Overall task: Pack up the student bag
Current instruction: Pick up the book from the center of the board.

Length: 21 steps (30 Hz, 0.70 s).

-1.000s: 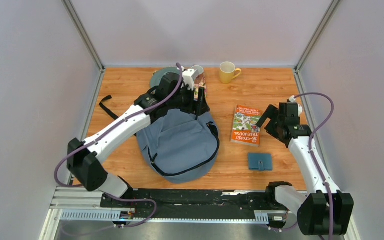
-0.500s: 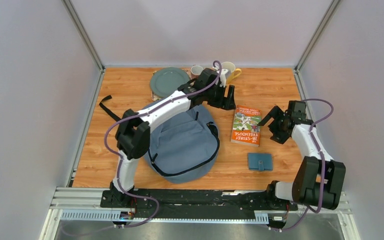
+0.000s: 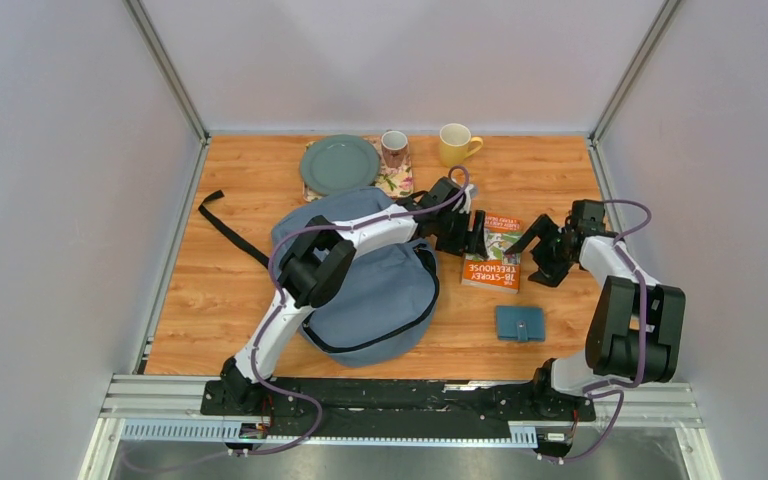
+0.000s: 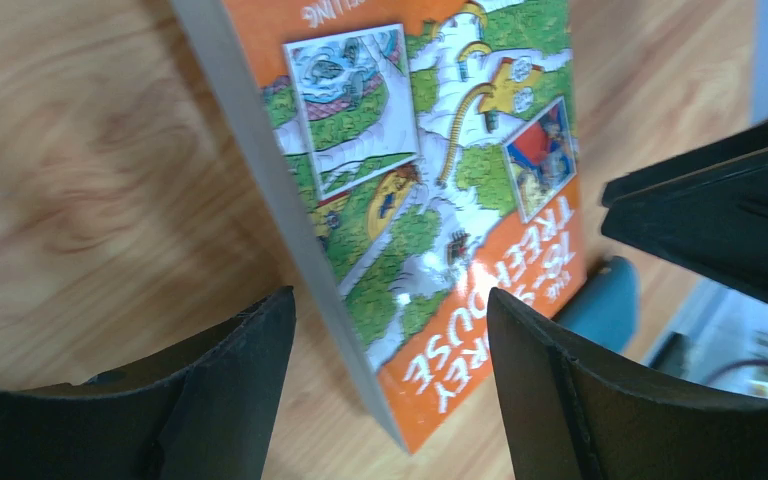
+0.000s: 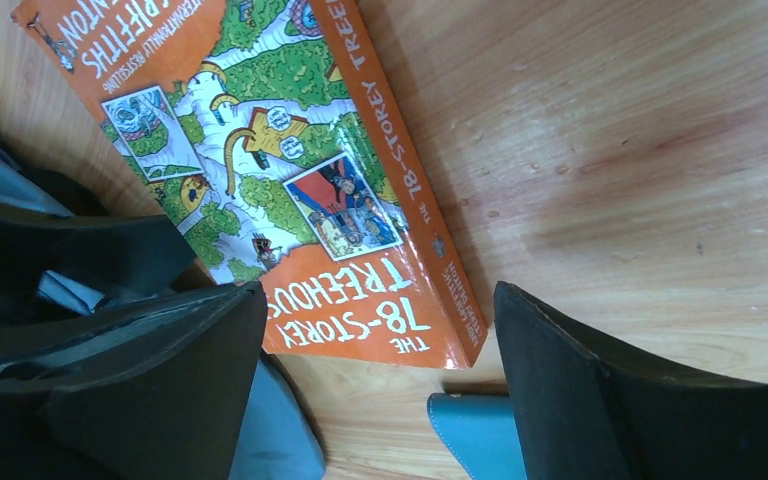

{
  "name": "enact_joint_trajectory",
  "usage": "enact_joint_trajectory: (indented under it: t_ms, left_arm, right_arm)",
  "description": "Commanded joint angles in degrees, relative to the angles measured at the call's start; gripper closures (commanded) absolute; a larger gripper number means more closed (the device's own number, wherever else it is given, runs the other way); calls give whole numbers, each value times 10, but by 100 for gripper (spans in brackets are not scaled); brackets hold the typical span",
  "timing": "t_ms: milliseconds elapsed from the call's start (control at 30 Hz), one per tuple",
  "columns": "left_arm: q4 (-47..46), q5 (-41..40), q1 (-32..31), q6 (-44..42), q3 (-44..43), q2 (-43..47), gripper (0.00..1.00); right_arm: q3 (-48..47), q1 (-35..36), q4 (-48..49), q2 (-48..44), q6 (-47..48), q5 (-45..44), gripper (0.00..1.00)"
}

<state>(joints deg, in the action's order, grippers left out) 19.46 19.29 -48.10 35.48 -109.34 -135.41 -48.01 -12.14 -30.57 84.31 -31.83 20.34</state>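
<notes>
Book (image 3: 493,258) flat on table (image 3: 560,180), orange cover up. Bag (image 3: 360,290) lies flat just left of the book, grey-blue. Its right edge is close to the book's left edge, and I can't tell if they touch. Black strap (image 3: 228,228) trails off the bag's side away from the book.

Left arm reaches across the bag's top to the book. Left gripper (image 4: 390,330) is at the book's left edge with its jaws spread. One finger is over the table beside the page edge, the other over the cover. Contact can't be told.

Right gripper (image 5: 380,300) is at the book's right side, also spread. The book's near spine corner sits between its fingers, nothing pinched.

Teal wallet (image 3: 519,323) is on the near side of the book, slightly right and apart from it. Yellow mug (image 3: 454,144) is beyond the book at the far edge. Patterned cup (image 3: 394,147) and green plate (image 3: 339,164) are further left of the mug.
</notes>
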Motion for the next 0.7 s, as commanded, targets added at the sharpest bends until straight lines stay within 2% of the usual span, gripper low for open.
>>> enact_joint_trajectory:
  t_ms: [0,133,267,400,467,600,667]
  left_arm:
    - [-78,63,-2,61,12,-7,21]
    - [-88,106,-3,76,27,-12,21]
    - [-143,135,-7,98,67,23,22]
    - [-186,145,-9,114,77,63,23]
    - [-191,146,-10,124,81,71,23]
    - [-207,134,-16,126,90,93,37]
    - [-206,131,-22,126,98,98,39]
  right_arm:
    - [-1,4,31,3,6,34,15]
    - [10,13,30,10,8,28,17]
    - [25,29,35,8,11,30,19]
    - [44,41,52,-11,-5,33,30]
    - [49,45,54,-21,-14,17,32]
    - [63,48,59,-47,-27,10,35]
    - [64,48,54,-49,-26,8,35]
